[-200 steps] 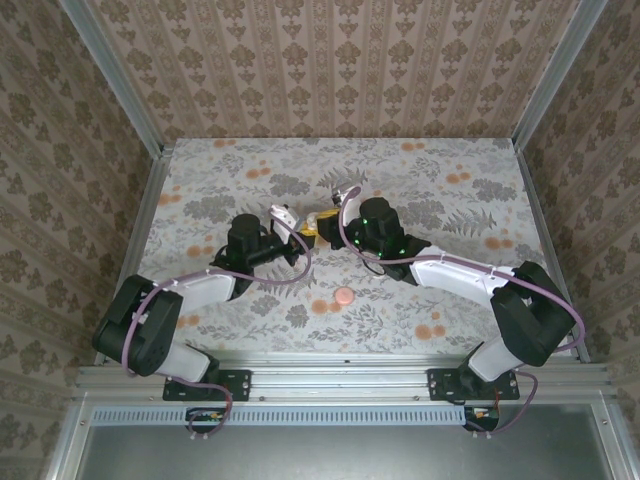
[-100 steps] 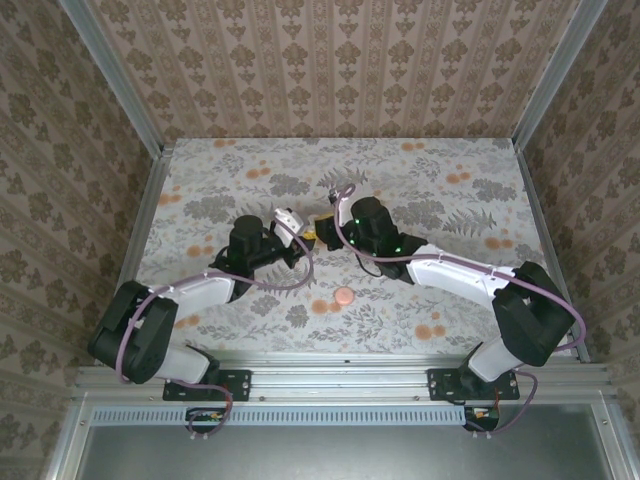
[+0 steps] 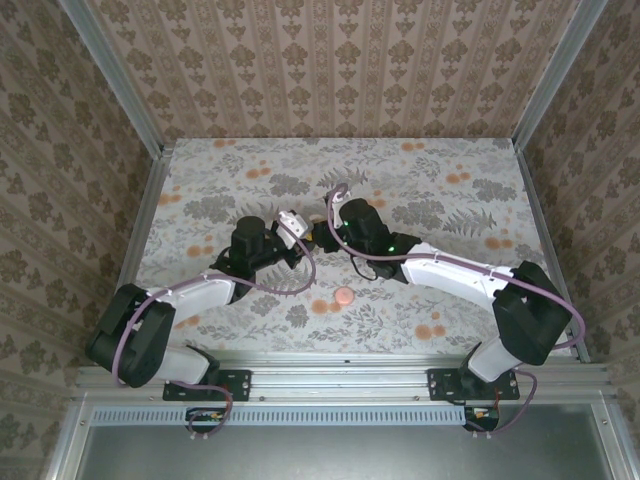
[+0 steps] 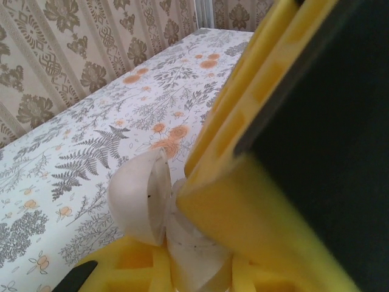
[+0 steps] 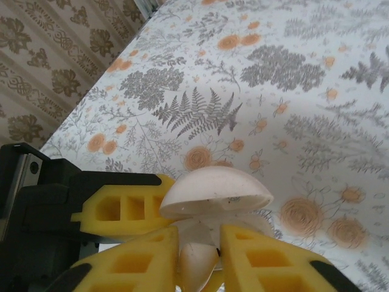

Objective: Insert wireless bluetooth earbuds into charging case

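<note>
The charging case, whitish with an open domed lid, sits where the two pincers meet. The left pincer (image 3: 302, 237) is closed on its body, and the dome sticks out just past the yellow fingertips. The right pincer (image 5: 199, 258) has an earbud's lower end in the narrow slot between its own fingertips. Whether they press on it or merely flank it cannot be told. A small pink puck lies on the flowered table (image 3: 450, 200), on the base side of both pincers and well apart from them.
</note>
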